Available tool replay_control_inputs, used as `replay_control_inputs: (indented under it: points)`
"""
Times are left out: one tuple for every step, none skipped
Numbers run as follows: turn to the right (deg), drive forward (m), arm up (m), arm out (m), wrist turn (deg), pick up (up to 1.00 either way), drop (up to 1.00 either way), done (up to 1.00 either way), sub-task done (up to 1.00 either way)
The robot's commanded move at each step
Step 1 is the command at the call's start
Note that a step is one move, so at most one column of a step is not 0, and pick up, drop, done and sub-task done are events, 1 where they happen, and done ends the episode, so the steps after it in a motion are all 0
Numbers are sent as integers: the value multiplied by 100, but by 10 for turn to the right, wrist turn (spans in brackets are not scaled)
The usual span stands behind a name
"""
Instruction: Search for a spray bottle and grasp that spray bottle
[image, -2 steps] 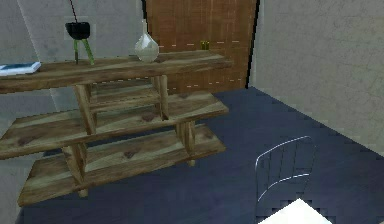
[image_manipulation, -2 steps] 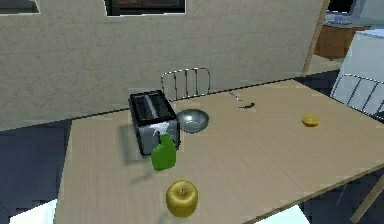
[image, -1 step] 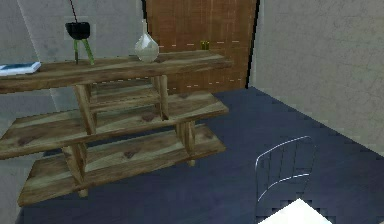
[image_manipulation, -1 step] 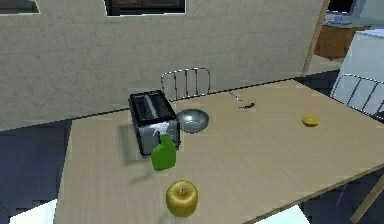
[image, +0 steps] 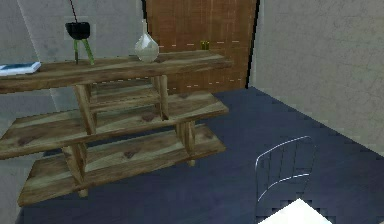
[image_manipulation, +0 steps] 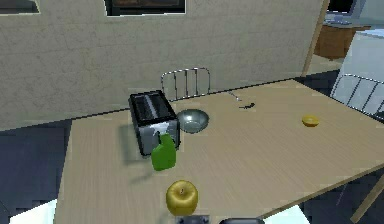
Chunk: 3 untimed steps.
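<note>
Nearby, in the arm side view, we see a green bottle (image_manipulation: 165, 155) standing upright on the pale wooden surface (image_manipulation: 95, 175), just beside the near face of a silver toaster (image_manipulation: 153, 118); we cannot tell whether the two touch. The bottle is bright green and broad in the body, narrowing to a top that leans to one side. We cannot make out a trigger for certain.

Nearer the bottom edge lies a yellow apple (image_manipulation: 182, 195). Just right of it, dark parts of the hand (image_manipulation: 225, 219) poke in at the edge. We cannot make out its far end, so we cannot tell how its fingers stand or whether it has hold of anything.

Right of the toaster sits a round metal bowl (image_manipulation: 192, 122); its inside shows plain grey metal. Farther right on the surface lie a small dark thing (image_manipulation: 240, 101) and a small yellow thing (image_manipulation: 311, 121). A wire-backed chair (image_manipulation: 185, 80) stands at the far side.

In the forward view we see a three-tier wooden shelf (image: 120, 118). Its top tier carries a pale vase (image: 147, 46), a dark pot (image: 77, 31) with green stems hanging below it, and a flat bluish book (image: 20, 68). A brown door (image: 200, 30) stands behind.
</note>
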Motion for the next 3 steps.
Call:
replay_control_inputs:
  points:
    - [0, 0, 0, 38, 0, 0, 0, 0, 0]
    - [0, 0, 0, 0, 450, 0, 0, 0, 0]
    - [0, 0, 0, 0, 450, 0, 0, 0, 0]
